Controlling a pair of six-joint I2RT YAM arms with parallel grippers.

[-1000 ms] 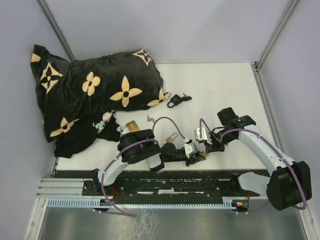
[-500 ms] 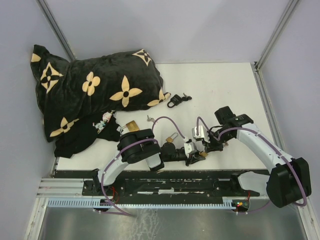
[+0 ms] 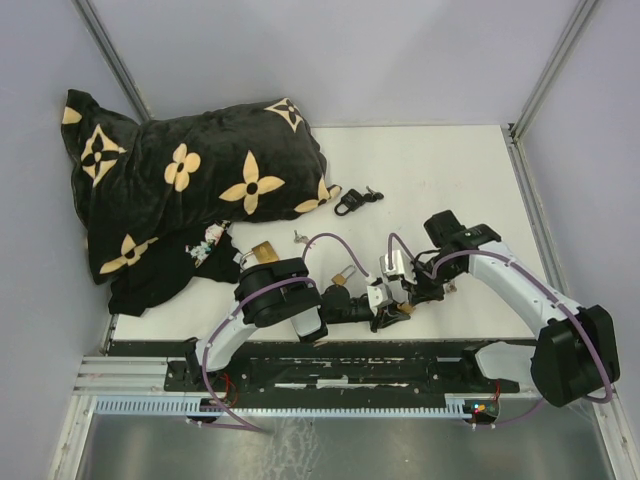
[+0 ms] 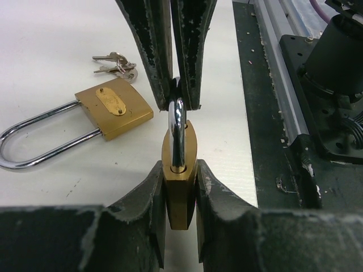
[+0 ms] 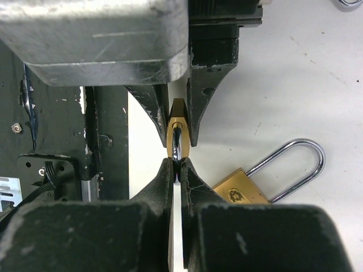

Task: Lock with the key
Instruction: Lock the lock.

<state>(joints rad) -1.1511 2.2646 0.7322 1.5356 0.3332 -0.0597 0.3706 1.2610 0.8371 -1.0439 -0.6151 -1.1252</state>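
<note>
- Padlock [image 4: 180, 198]: small brass body, held off the table [image 4: 51, 34] between the two arms, near the front edge.
- Left gripper [image 4: 180, 170]: clamped on the flat sides of the body.
- Right gripper [image 5: 176, 167]: pinched on the top of the shackle [image 4: 177, 130], slanting down from above, while the left one lies level.
- Handling, as I judge it: rigid metal, dense for its size, won't deform or break. The brass faces and chromed shackle are smooth, so it can twist or slip in a thin pinch. The flat body sides are the best hold. The shackle is round and the weaker place to grip.
- A key would be thin, light and fiddly. Take it by the bow and line it up squarely with the slot.
- No key is in either gripper. Keys [image 4: 116, 61] lie on the table beside a spare padlock [image 4: 113, 107], just left of the grip.
- A black padlock [image 3: 347, 204] with its own keys sits farther back, well apart.
- Hidden: the keyhole end of the body is buried between the left fingers.
- Can't tell if the shackle is latched or loose, since the right fingers cover its top.
- Can't tell which key fits which lock.
- In the top view the held lock is mostly blocked by both wrists.
</note>
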